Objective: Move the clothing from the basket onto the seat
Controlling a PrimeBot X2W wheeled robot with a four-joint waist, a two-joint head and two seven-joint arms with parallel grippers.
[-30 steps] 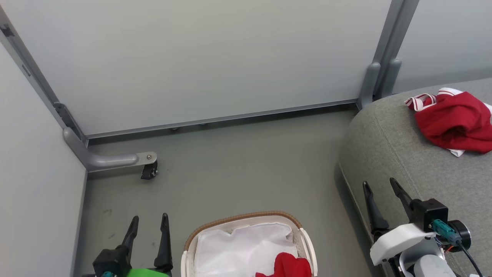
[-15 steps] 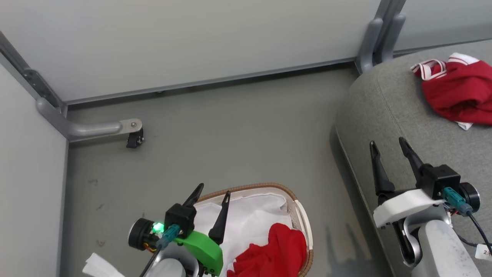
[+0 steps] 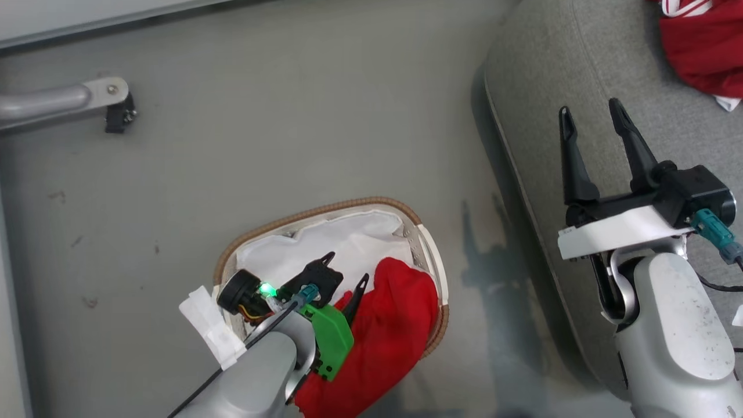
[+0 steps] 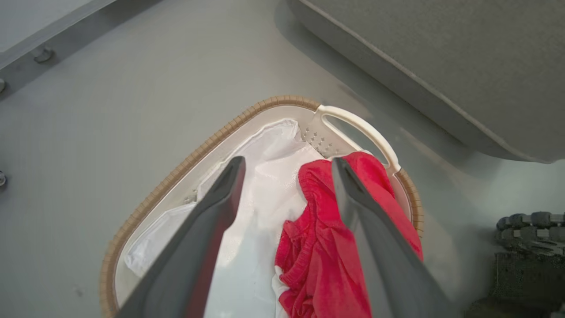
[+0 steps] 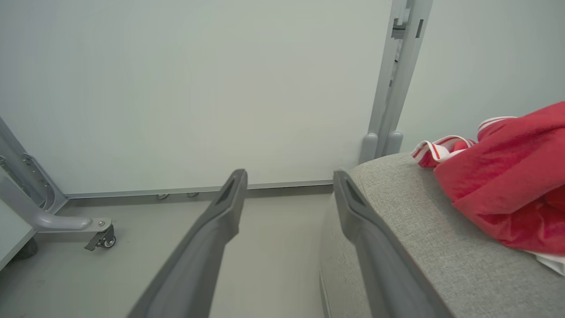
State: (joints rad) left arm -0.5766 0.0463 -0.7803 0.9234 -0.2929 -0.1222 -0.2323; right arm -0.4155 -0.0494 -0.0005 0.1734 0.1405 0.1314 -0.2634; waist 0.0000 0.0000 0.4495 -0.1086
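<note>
red clothing [image 3: 395, 325] partly hidden under left tool [image 3: 347, 267] — spread, seemingly empty; right tool [image 3: 590, 107] likewise.

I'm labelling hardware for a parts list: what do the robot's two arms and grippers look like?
Both carry two long, tapered dark fingers on a black block with a teal cable plug, above a pale grey forearm. The left gripper has a bright green plastic bracket and a lit green lamp; the right gripper has a white bracket.
</note>
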